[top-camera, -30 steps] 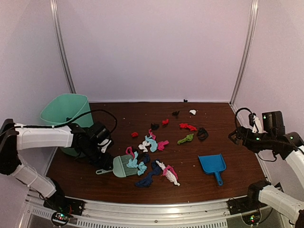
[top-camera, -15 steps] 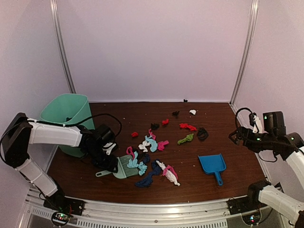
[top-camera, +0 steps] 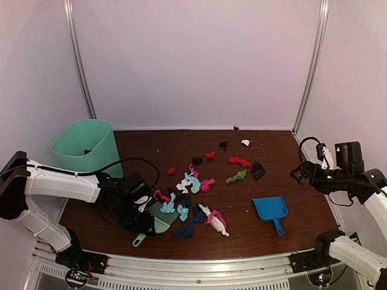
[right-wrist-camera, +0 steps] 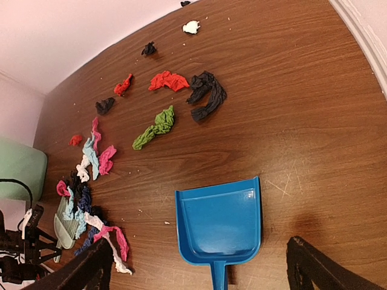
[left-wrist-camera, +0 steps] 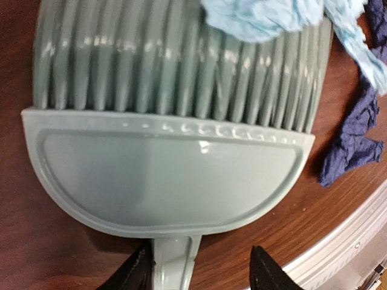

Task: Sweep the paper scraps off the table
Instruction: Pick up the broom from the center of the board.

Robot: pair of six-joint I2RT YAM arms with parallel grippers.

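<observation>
The pale green hand brush (top-camera: 161, 217) lies flat on the table (top-camera: 181, 145), its handle (left-wrist-camera: 174, 269) pointing toward the near edge. My left gripper (left-wrist-camera: 201, 275) is open astride that handle. Its left finger touches the handle and its right finger stands well clear. A cyan paper scrap (left-wrist-camera: 260, 15) rests on the bristles, and a navy scrap (left-wrist-camera: 351, 139) lies beside them. Several more paper scraps (top-camera: 199, 187) are strewn from the brush toward the back right (right-wrist-camera: 160, 124). My right gripper (right-wrist-camera: 202, 269) hangs open and empty above the blue dustpan (right-wrist-camera: 221, 223), which lies at the right (top-camera: 270, 209).
A mint-green bin (top-camera: 84, 145) stands at the table's back left, and its edge shows in the right wrist view (right-wrist-camera: 18, 169). The silver frame rail (left-wrist-camera: 357, 241) runs close in front of the brush handle. A black cable (top-camera: 130, 162) trails from the left wrist.
My left arm has dropped toward the near edge. The brush has swung so its handle points at the rail instead of left. The left jaws have narrowed around the handle. The right arm is still.
</observation>
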